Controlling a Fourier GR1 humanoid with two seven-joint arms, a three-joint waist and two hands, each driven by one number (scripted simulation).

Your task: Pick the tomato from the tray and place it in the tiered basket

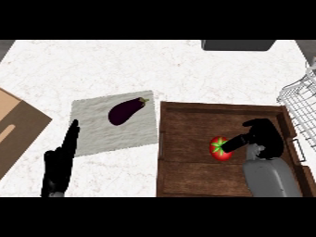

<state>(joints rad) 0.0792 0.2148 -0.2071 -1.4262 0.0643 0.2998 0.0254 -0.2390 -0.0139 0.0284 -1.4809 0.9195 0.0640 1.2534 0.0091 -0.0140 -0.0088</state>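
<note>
Red round tomato [221,149] on wooden tray [187,139], right hand [264,135] touching.

no readable text, labels, numbers or signs anywhere

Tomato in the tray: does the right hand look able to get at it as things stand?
Probably yes. The right hand is over the tray, one digit already reaching the tomato, with nothing between them.

tray wall [288,121] | low, can be lifted over on path to tiered basket [314,99]
</note>
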